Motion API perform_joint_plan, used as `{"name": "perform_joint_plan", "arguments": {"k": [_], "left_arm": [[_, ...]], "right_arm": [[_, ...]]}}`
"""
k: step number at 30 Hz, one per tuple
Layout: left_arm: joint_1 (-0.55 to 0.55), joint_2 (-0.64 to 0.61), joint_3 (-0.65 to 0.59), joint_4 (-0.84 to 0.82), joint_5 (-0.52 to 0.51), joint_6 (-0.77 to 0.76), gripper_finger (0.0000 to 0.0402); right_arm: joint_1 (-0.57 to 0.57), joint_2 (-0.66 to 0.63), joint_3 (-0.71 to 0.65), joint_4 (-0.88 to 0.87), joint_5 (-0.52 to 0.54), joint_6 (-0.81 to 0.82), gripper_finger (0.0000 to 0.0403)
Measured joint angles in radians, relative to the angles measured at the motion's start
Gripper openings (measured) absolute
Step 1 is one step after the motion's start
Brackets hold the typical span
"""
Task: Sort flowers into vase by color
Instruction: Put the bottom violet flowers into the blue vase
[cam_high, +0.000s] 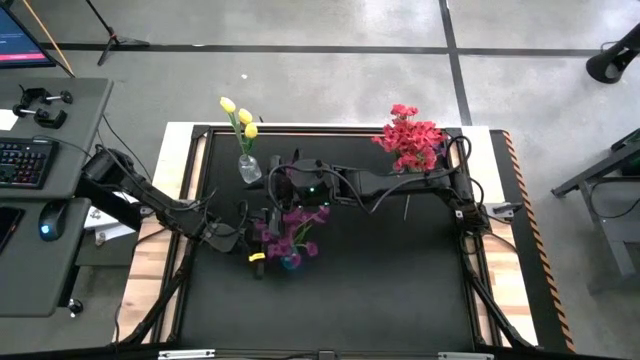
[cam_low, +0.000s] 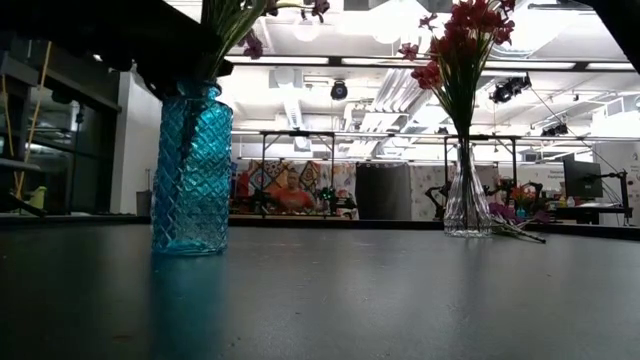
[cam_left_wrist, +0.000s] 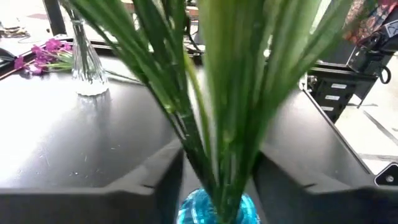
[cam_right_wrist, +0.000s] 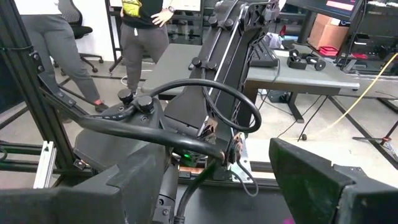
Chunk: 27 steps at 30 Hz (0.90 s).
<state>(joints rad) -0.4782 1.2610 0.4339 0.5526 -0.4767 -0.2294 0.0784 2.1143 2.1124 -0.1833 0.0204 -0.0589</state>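
Observation:
A bunch of purple flowers (cam_high: 290, 232) on green stems (cam_left_wrist: 214, 106) stands in a blue glass vase (cam_low: 192, 170) at mid table. My left gripper (cam_left_wrist: 217, 168) is just above the vase mouth (cam_left_wrist: 217, 208), open around the stems. It shows in the high view (cam_high: 268, 232) too. My right gripper (cam_right_wrist: 217, 186) is open and empty, just beyond the bunch toward the far edge (cam_high: 283, 190). Red flowers (cam_high: 410, 140) stand in a clear vase (cam_low: 467, 190) at the far right. Yellow flowers (cam_high: 240, 115) stand in a clear vase (cam_high: 248, 168) at the far left. My left gripper has the bunch of green stems (cam_left_wrist: 205, 155) between its two open fingers (cam_left_wrist: 158, 180), low on the stems, just above the blue vase's mouth. The fingers come level from the table's left and lie across the stems. The stems stand upright with their lower ends in the vase.
A few loose purple flowers (cam_left_wrist: 46, 53) lie on the table beside the red flowers' clear vase (cam_left_wrist: 84, 62); they show in the low view (cam_low: 515, 225) too. A desk with keyboard and mouse (cam_high: 40, 160) stands left of the table. People stand in the room beyond (cam_right_wrist: 143, 31).

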Motion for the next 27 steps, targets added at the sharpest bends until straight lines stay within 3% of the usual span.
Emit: {"name": "perform_joint_plan", "arguments": {"k": [6, 13, 27], "left_arm": [[-0.002, -0.001, 0.0, 0.0, 0.011, 0.022, 0.0021], [-0.002, -0.003, 0.001, -0.026, 0.01, -0.009, 0.0007], [-0.001, -0.003, 0.002, -0.049, 0.007, -0.029, 0.0005]], "right_arm": [[0.0, 0.0, 0.0, 0.0, 0.0, 0.0, 0.0275], [-0.002, 0.0, 0.0, 0.013, -0.003, 0.0, 0.0275], [-0.043, 0.005, -0.003, 0.206, -0.013, 0.05, 0.0275]]}}
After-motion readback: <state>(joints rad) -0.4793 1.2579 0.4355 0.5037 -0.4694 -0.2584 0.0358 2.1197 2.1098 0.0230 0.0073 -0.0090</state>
